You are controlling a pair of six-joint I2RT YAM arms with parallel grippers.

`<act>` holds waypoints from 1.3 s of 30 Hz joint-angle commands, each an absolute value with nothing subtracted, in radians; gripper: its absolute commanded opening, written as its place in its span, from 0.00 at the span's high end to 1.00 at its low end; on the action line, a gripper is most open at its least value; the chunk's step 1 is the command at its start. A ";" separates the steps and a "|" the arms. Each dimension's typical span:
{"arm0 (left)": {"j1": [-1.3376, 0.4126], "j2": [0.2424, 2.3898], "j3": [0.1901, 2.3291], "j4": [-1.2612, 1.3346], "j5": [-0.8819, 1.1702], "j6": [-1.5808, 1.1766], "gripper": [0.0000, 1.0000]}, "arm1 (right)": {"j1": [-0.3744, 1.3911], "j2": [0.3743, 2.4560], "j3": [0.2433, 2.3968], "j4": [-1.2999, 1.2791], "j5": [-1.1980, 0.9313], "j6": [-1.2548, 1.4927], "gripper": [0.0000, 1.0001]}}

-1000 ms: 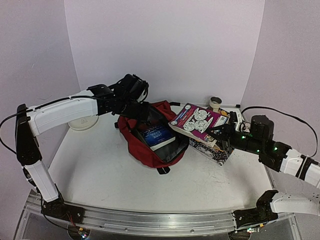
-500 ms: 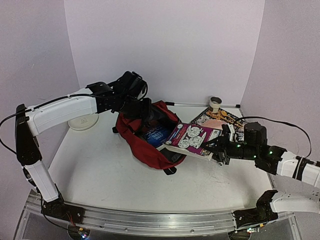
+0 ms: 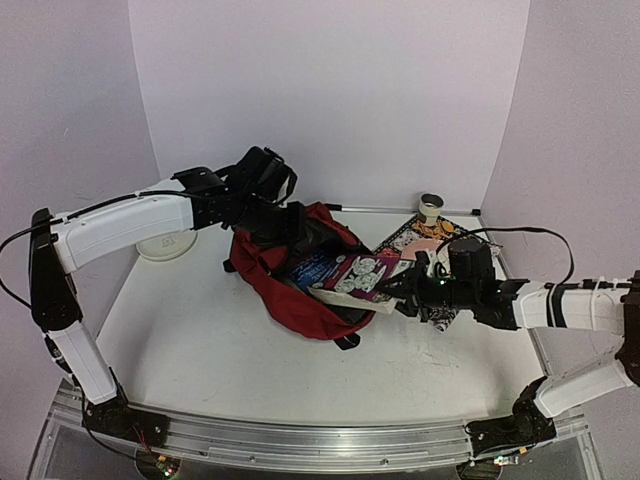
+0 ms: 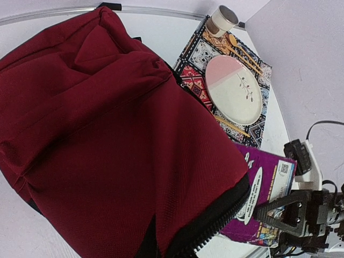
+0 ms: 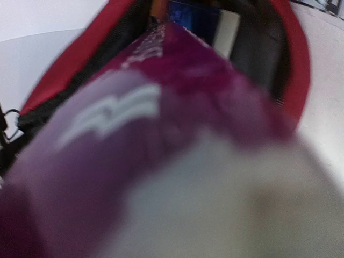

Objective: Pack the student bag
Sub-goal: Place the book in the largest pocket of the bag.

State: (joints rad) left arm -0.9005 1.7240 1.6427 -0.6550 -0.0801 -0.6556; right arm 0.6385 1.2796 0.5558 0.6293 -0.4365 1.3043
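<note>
White table (image 3: 200, 330): left pincer (image 3: 288, 222) clenched, seemingly on student bag (image 3: 290, 297); right pincer (image 3: 403, 290) grasps book (image 3: 360, 275) at its mouth.

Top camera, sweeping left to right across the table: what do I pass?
White round disc → student bag → purple book at its mouth → cup at the back right.
</note>
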 commanded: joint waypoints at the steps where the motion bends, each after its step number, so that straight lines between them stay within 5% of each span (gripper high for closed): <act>1: -0.910 1.637 1.623 -0.626 -0.044 -0.648 1.00 | 0.643 1.291 0.700 0.857 -0.448 1.323 1.00; 25: -0.919 1.533 1.494 -0.479 0.084 -0.748 1.00 | 0.692 1.656 0.761 1.100 -0.344 1.413 1.00; 39: -0.919 1.394 1.396 -0.472 -0.090 -0.758 1.00 | 0.761 1.783 0.785 1.024 -0.392 1.438 1.00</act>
